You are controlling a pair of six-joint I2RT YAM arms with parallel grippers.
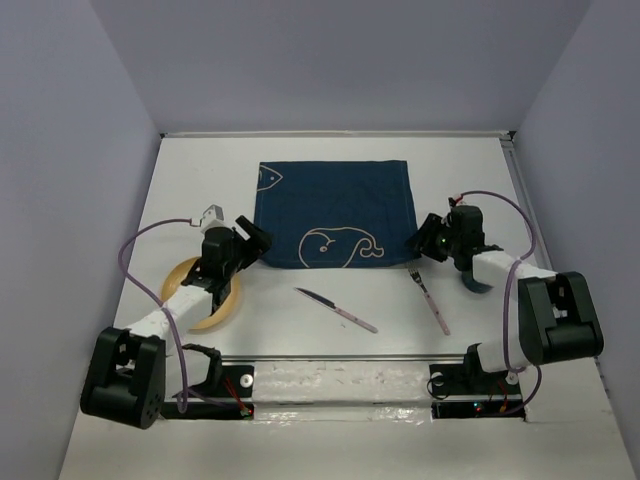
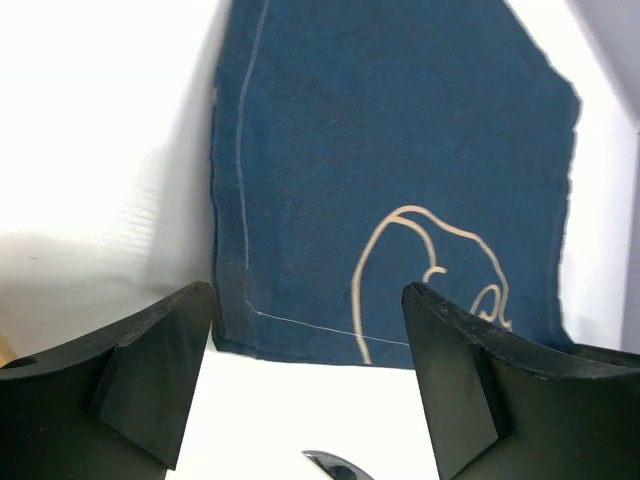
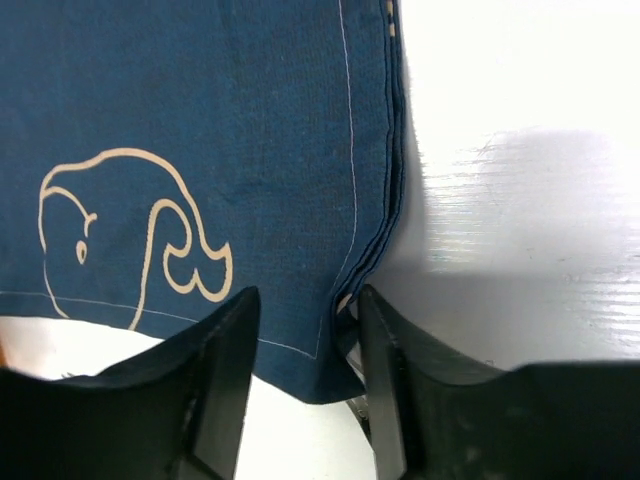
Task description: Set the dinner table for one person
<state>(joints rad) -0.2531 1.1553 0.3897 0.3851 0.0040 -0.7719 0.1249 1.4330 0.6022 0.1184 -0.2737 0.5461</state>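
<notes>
Top external shows one white table (image 1: 300, 345) carrying one blue mat (image 1: 335, 212) mid-table, one plate (image 1: 222, 315) near its left edge, and one knife (image 1: 336, 310) and one fork (image 1: 430, 300) toward its near edge. Left hand (image 1: 254, 233) is spread. Right hand (image 1: 420, 238) straddles the mat's corner; I cannot tell whether it pinches.

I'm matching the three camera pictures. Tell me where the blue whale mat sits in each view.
Top external: the blue mat lies in the centre, slightly toward the far side.
Left wrist: the mat fills the upper middle and right.
Right wrist: the mat fills the upper left.
Shared landmark: the whale outline by its near edge.
</notes>
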